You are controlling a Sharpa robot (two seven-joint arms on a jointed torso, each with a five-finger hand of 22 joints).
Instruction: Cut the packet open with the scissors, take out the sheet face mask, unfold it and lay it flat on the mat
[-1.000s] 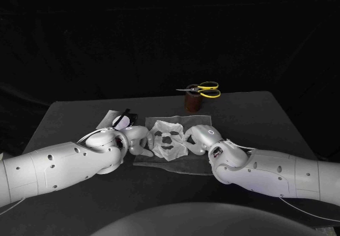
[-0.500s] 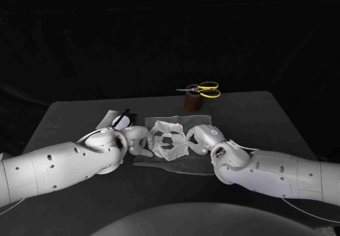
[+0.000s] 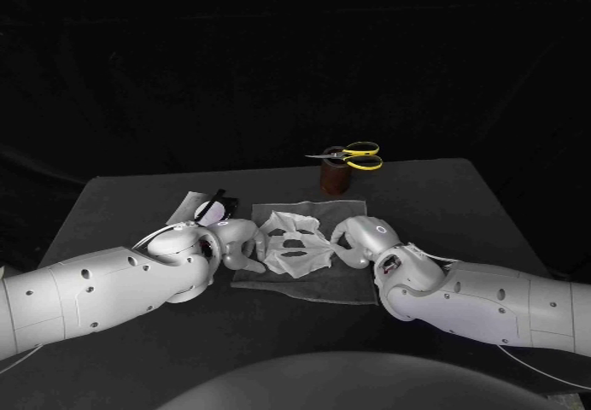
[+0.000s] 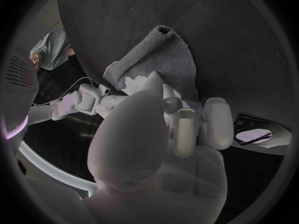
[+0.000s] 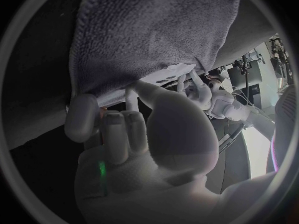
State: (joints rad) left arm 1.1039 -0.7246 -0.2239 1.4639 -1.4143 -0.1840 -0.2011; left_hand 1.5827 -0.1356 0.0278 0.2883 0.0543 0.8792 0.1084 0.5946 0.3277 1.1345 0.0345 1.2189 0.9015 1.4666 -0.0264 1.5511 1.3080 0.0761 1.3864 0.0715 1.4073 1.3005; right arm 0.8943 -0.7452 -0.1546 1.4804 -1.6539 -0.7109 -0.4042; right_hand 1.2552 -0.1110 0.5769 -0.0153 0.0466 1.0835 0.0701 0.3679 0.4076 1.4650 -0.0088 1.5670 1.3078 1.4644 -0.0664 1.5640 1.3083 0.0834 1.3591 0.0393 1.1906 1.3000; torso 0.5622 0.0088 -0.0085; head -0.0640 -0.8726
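Stretched sideways since a second ago, the sheet face mask [image 3: 293,245], pinched by left hand [image 3: 236,243] and right hand [image 3: 354,237], wants even tension while lowering onto the mat [image 3: 314,286].

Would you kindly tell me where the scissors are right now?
In the head view, the scissors sit atop a brown holder at the table's far edge, just right of centre, beyond the mat.
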